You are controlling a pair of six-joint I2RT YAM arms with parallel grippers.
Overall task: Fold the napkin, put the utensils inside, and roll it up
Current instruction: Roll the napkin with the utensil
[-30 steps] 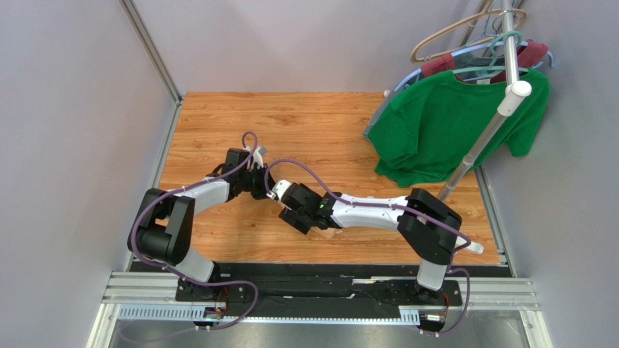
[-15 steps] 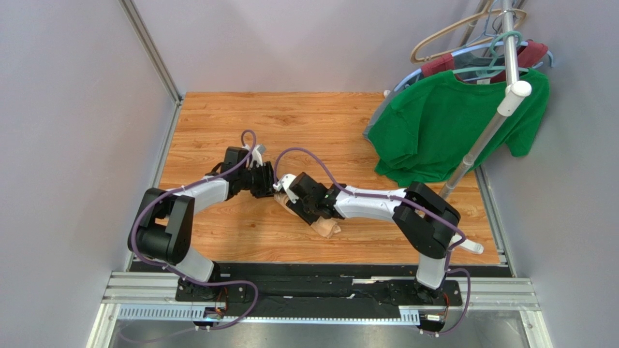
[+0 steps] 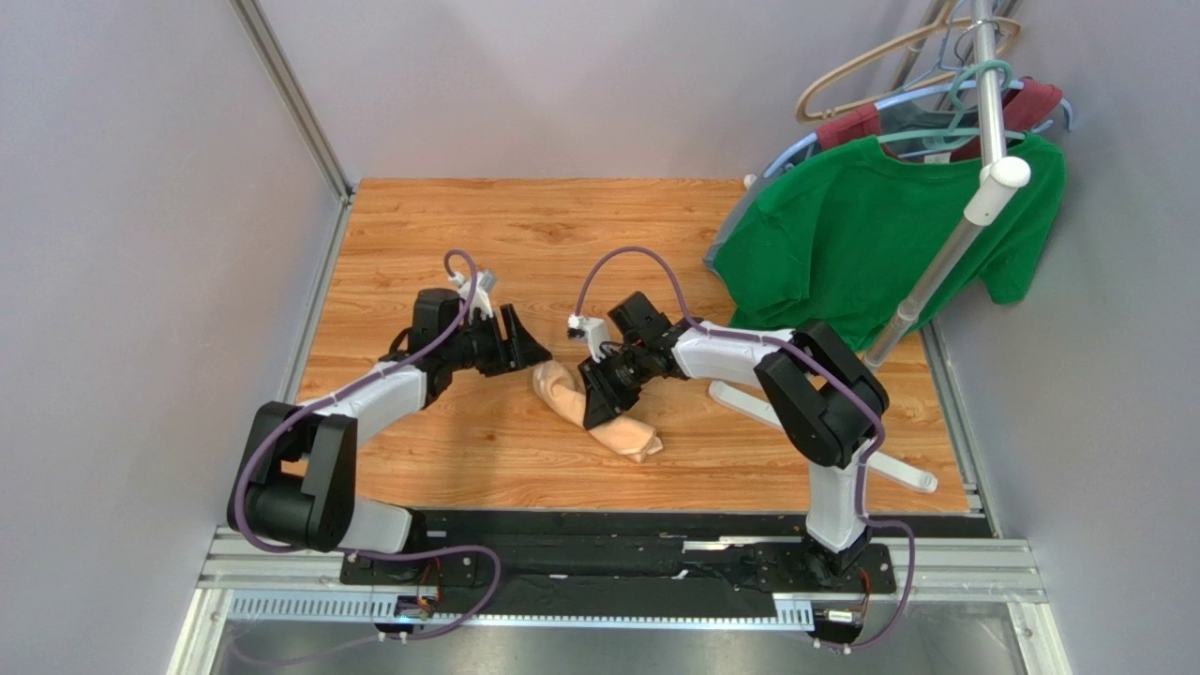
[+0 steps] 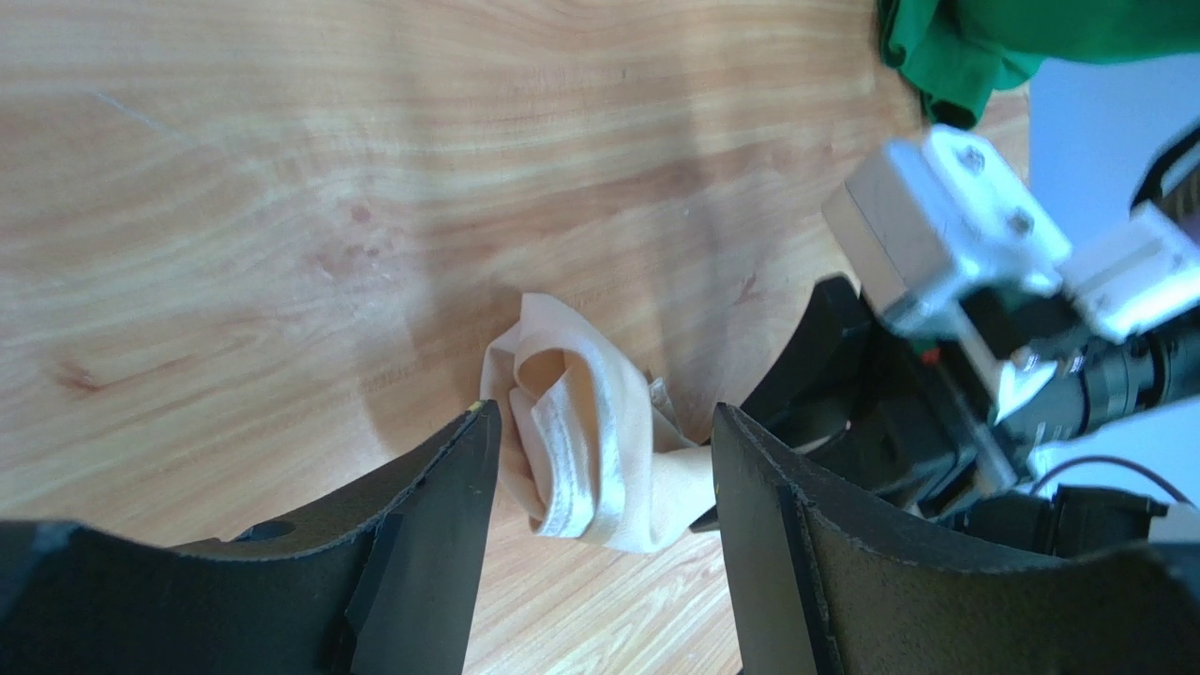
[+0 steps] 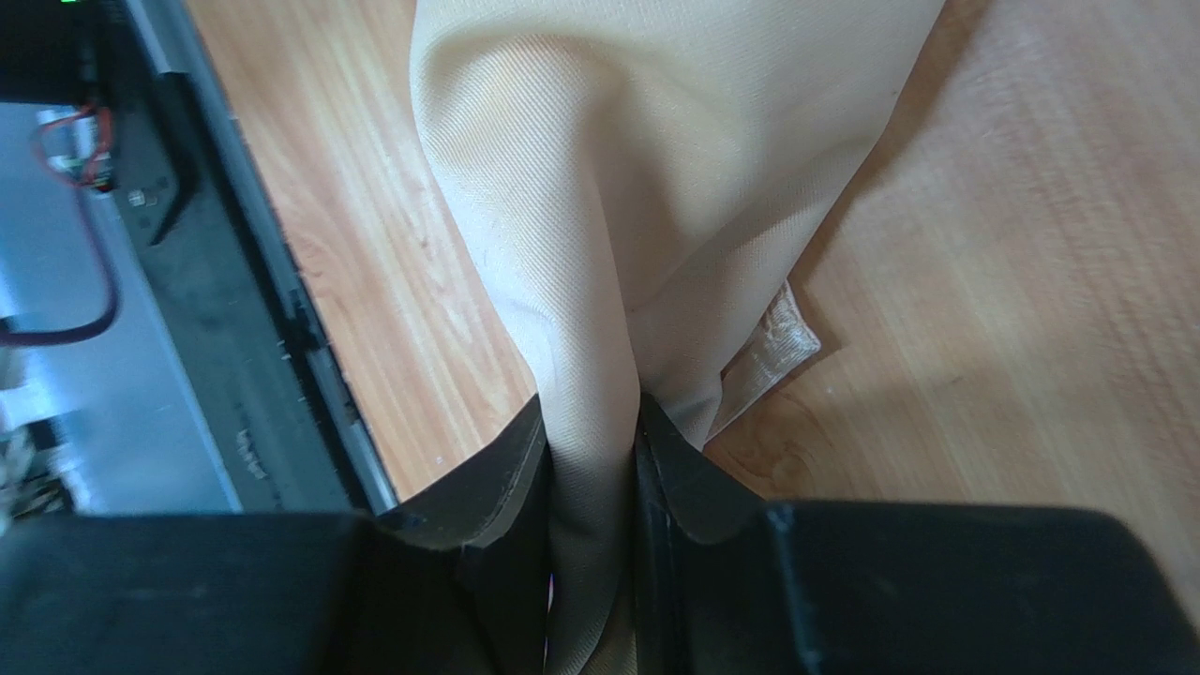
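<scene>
The rolled napkin (image 3: pixel 630 435) lies on the desk (image 3: pixel 423 239), well left of the green T-shirt (image 3: pixel 845 239). My right gripper (image 5: pixel 592 464) pinches its fold; my left gripper (image 4: pixel 599 422) is spread at its end farthest from the T-shirt.

A wood-grain tabletop (image 3: pixel 564 239) sits boxed in by plain grey walls (image 3: pixel 564 85) under even light; at its far right corner, a green T-shirt (image 3: pixel 859 253) and spare hangers (image 3: pixel 855 68) hang from a metal garment rack (image 3: pixel 1003 180).

Bright, even light fills every view. Soft grey shadows lie on the worktop (image 4: pixel 282 169) beside the napkin (image 4: pixel 585 450). The nearest black fingers (image 4: pixel 423 563) look blurry.
</scene>
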